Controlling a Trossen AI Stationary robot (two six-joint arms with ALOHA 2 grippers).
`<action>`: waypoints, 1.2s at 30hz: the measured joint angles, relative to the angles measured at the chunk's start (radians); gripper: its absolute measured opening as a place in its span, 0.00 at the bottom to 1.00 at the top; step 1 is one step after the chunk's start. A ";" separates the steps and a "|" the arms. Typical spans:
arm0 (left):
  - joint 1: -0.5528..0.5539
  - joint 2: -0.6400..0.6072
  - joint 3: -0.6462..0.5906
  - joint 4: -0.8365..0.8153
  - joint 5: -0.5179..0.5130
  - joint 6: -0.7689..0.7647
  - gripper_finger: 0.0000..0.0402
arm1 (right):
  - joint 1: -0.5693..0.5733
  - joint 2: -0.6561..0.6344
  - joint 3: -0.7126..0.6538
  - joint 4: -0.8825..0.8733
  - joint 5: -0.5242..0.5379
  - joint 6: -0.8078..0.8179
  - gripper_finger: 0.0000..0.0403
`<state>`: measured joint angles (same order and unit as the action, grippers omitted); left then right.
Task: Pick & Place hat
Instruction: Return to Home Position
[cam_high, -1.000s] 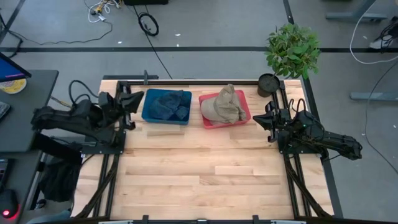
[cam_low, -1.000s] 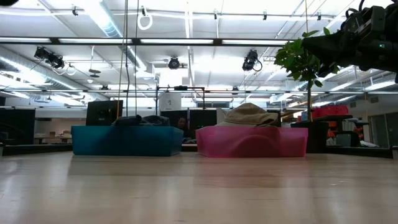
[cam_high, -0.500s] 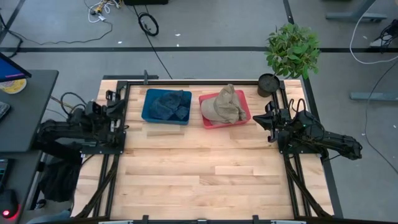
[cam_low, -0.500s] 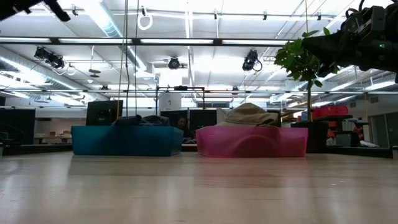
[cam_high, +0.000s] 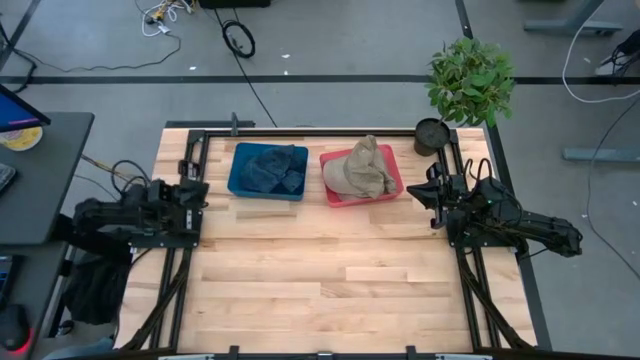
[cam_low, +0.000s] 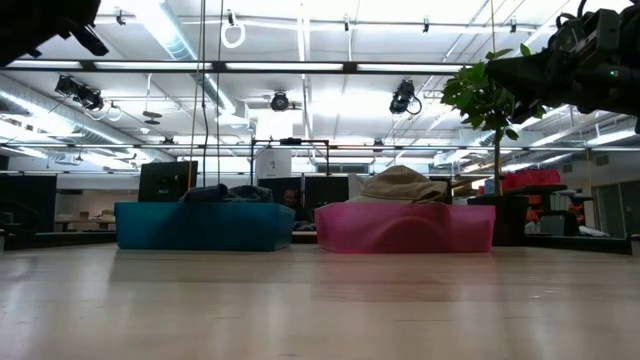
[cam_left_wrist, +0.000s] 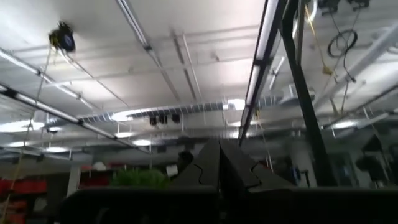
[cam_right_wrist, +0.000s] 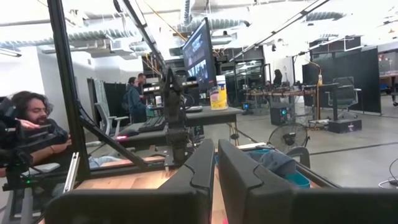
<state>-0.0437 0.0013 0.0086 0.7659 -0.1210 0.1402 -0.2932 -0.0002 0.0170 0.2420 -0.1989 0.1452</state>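
A tan hat (cam_high: 358, 168) lies heaped in the red bin (cam_high: 392, 190); in the low view the hat (cam_low: 402, 184) rises above the pink wall (cam_low: 405, 230). A dark blue hat (cam_high: 270, 166) lies in the blue bin (cam_high: 240, 185), seen low as a dark heap (cam_low: 225, 193). My left gripper (cam_high: 193, 195) is folded back at the table's left edge, shut, its fingers (cam_left_wrist: 219, 167) pointing up at the ceiling. My right gripper (cam_high: 414, 192) waits shut at the right edge, just right of the red bin, with its fingers (cam_right_wrist: 216, 167) pointing level across the table.
A potted plant (cam_high: 468, 82) stands at the far right corner behind the right arm. Black frame rails (cam_high: 300, 131) run along the far and side edges. Bare wood (cam_high: 320, 270) fills the near half of the table. People sit beyond the left side (cam_right_wrist: 31, 118).
My left arm has drawn back from beside the blue bin toward the table's left and near edges and folded down, its gripper tipping upward. Both hats and bins have stayed put, and the right arm has kept still.
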 joint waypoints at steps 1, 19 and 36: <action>-0.004 0.000 0.000 -0.031 -0.001 0.005 0.01 | 0.000 0.000 0.000 0.000 0.000 0.000 0.07; -0.016 0.000 0.000 -0.660 -0.005 -0.030 0.01 | 0.000 0.000 0.000 0.000 0.000 0.000 0.07; -0.017 0.000 -0.001 -0.714 -0.005 -0.024 0.01 | 0.000 0.000 0.000 0.000 0.000 0.000 0.07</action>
<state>-0.0602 0.0013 0.0074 0.0517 -0.1257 0.1160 -0.2928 -0.0002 0.0170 0.2424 -0.1993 0.1452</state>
